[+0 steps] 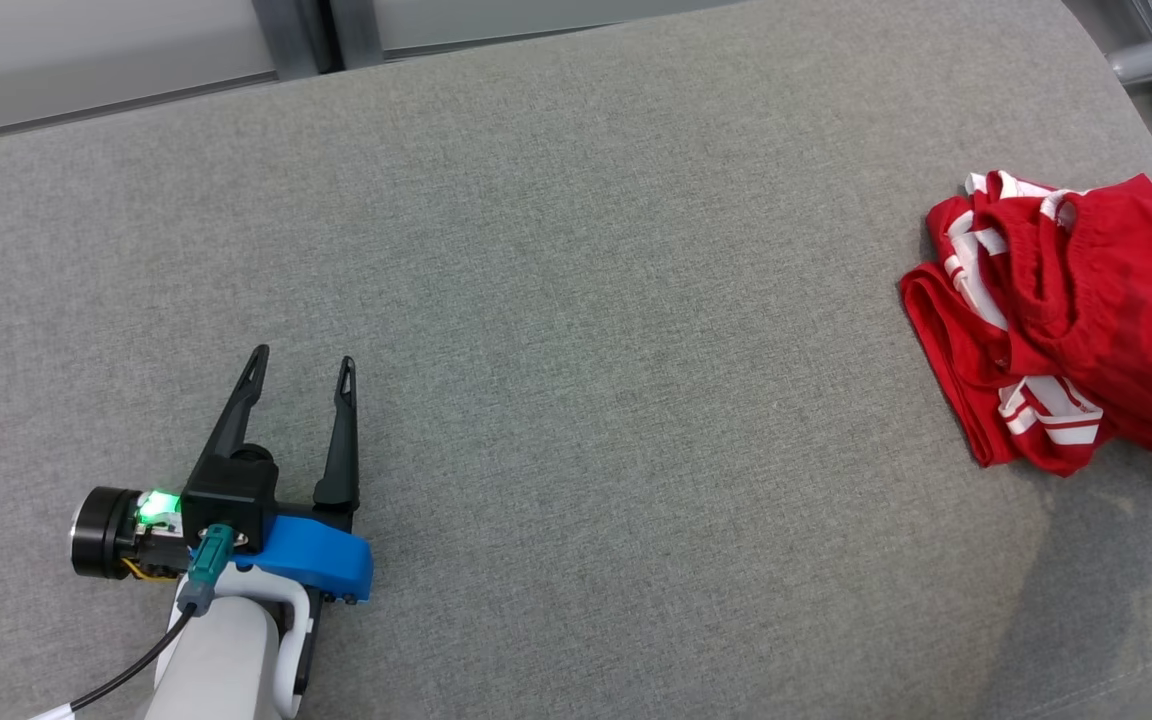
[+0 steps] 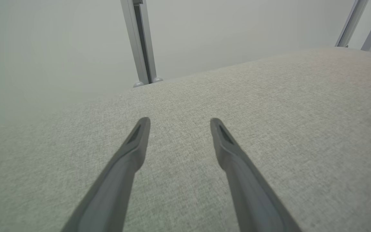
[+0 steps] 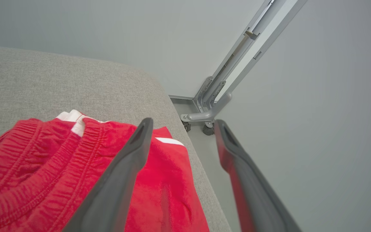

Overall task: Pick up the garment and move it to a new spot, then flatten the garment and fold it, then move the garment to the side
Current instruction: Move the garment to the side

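- The red garment [image 1: 1056, 320], with white stripes and a gathered waistband, lies in a bunched, roughly doubled heap at the far right end of the grey cushion [image 1: 576, 300]. Its outer side runs close to the cushion's edge.
- It sits off to the side rather than in the open middle. That suits a set-aside spot, though the heap looks too rumpled for me to call the fold neat.
- The right gripper [image 3: 182, 125] hangs just above the garment's outer side with its fingers spread wide. One finger crosses over red cloth and the other over the gap beyond the cushion's edge, and nothing is pinched between them, so the cloth lies under its own weight.
- The left gripper [image 1: 302, 358] sits low at the near left, well apart from the garment, with its fingers also spread and only bare cushion between them (it looks parked out of the way, leaving the middle free).
- Past the cushion's right end stands a grey metal frame [image 3: 211, 109] on the floor, so cloth sliding off that edge would fall there.
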Controlling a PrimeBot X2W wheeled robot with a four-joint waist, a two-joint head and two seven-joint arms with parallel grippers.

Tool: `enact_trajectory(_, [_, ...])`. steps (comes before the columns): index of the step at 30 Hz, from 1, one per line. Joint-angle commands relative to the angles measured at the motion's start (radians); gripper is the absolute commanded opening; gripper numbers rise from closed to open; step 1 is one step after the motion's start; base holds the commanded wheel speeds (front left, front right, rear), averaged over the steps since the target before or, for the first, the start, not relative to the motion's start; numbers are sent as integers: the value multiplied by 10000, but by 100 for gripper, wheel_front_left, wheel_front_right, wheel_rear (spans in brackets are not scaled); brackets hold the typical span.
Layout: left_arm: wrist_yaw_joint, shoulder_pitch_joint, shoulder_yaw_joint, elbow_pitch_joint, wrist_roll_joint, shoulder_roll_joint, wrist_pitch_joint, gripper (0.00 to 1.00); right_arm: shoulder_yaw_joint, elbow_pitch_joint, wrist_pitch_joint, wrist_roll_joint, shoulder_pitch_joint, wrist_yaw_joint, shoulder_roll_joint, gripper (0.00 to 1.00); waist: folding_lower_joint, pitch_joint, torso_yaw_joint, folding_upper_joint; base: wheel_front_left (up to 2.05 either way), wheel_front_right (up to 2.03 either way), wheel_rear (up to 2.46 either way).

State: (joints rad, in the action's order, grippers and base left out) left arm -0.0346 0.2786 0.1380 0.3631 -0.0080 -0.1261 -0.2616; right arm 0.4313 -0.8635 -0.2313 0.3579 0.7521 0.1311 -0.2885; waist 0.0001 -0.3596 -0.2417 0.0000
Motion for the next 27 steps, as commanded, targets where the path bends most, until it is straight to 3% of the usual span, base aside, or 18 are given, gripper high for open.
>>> enact_trajectory(1, [45, 105, -28, 35, -31, -36, -44, 100, 264, 62, -53, 195, -88, -7, 54, 100, -1, 20, 23, 0, 0, 0, 0])
enact_trajectory(7, [109, -27, -94, 19, -105, -20, -44, 100, 274, 688, -321, 199, 79, -6, 1444, 100, -1, 179, 141, 0, 0, 0, 0])
enact_trajectory(12, [237, -186, -180, -57, -158, 106, -44, 100, -1137, 2100, -339, -990, -694, -6, 2224, 100, -1, 402, 402, 0, 0, 0, 0])
enact_trajectory(21, [483, -618, -508, -114, -278, 303, -44, 100, -3360, 3533, -347, -3891, -2859, -6, 2366, 100, -1, 968, 1221, 0, 0, 0, 0])
enact_trajectory(27, [615, -949, -746, -158, -352, 416, -44, 100, -3928, 3787, -348, -4506, -3794, -6, 2365, 100, -1, 1387, 1791, 0, 0, 0, 0])
